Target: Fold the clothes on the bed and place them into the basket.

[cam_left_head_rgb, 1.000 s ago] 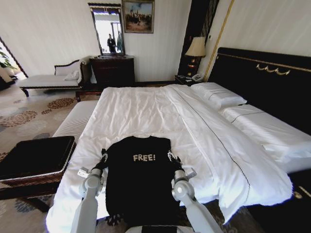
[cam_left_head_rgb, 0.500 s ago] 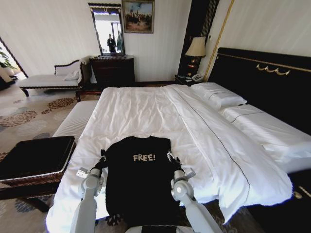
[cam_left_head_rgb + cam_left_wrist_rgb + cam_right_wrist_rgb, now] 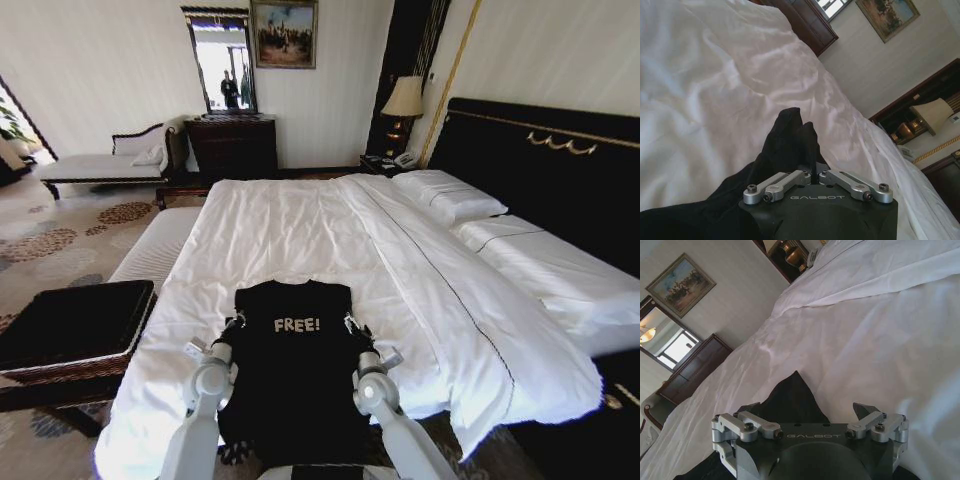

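T-shirt [image 3: 292, 375] folding is underway: the left tool [image 3: 232, 328], clamped on the left sleeve, has carried it inward over the chest since a moment ago. The right tool [image 3: 352, 327], jaws wide, stays at the right sleeve on the bed [image 3: 300, 230].

Bare bed [image 3: 290, 225] beyond T-shirt [image 3: 292, 375]; basket [image 3: 75, 325] blocks left.

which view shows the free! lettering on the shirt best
The head view: the T-shirt lies flat on the bed with the lettering facing the camera. Both wrist views catch just bunched black fabric, no lettering.
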{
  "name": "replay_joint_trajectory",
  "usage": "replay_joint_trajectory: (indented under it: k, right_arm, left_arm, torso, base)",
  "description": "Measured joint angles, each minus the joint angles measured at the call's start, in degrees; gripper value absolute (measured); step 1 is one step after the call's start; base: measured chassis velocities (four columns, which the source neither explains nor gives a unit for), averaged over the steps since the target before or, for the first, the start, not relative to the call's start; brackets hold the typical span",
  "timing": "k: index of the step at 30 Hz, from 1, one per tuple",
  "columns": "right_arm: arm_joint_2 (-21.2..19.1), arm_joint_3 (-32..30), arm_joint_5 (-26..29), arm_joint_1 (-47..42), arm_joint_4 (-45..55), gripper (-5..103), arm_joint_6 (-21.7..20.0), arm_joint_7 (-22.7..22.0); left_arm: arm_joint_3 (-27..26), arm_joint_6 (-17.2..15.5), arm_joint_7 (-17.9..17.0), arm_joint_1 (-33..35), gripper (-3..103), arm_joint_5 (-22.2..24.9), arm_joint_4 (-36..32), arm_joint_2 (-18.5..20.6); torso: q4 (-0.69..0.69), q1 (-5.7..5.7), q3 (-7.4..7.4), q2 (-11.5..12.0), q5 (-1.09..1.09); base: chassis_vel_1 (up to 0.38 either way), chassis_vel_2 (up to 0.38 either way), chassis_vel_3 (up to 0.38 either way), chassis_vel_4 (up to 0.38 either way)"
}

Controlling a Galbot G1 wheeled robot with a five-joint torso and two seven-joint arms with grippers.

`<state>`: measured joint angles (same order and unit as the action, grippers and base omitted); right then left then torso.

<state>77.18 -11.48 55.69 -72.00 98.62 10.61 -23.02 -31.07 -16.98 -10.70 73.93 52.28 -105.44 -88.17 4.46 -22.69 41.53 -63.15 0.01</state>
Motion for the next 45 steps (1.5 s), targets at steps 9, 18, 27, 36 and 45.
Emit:
replay_joint_trajectory:
  k: [9,18,27,36,45]
  right_arm:
    - [-0.2,-0.8,0.0,-0.7,-0.1,100,0.0,0.0]
    - [0.1,-0.5,0.0,-0.3,-1.1,100,0.0,0.0]
    - [0.5,0.1,0.0,0.0,-1.2,100,0.0,-0.1]
    - [-0.1,-0.9,0.0,-0.8,-0.9,100,0.0,-0.2]
    - [0.1,-1.1,0.0,-0.8,-0.8,100,0.0,-0.4]
  left_arm:
    - [2.7,-0.5,-0.2,0.5,21,-1.7,0.8,-0.7]
    - [3.3,-3.3,4.1,6.9,54,0.2,-7.0,1.1]
    - [0.9,-1.9,2.7,2.6,80,0.9,-1.6,0.7]
    - [2.3,-3.8,1.2,4.7,100,-5.5,0.3,1.5]
    - [0.2,-3.5,0.7,12.1,100,-9.7,-6.5,5.5]
  torso:
    - [0.0,0.0,0.0,0.0,-0.01]
    - [-0.01,0.01,-0.01,0.0,-0.01]
    - [0.0,0.01,0.0,0.0,-0.01]
    - [0.0,0.0,0.0,0.0,-0.02]
    - [-0.01,0.01,0.0,0.0,-0.01]
  base:
    - [0.0,0.0,0.0,0.0]
    - [0.0,0.0,0.0,0.0]
    - [0.0,0.0,0.0,0.0]
    - [0.0,0.0,0.0,0.0]
    - [0.0,0.0,0.0,0.0]
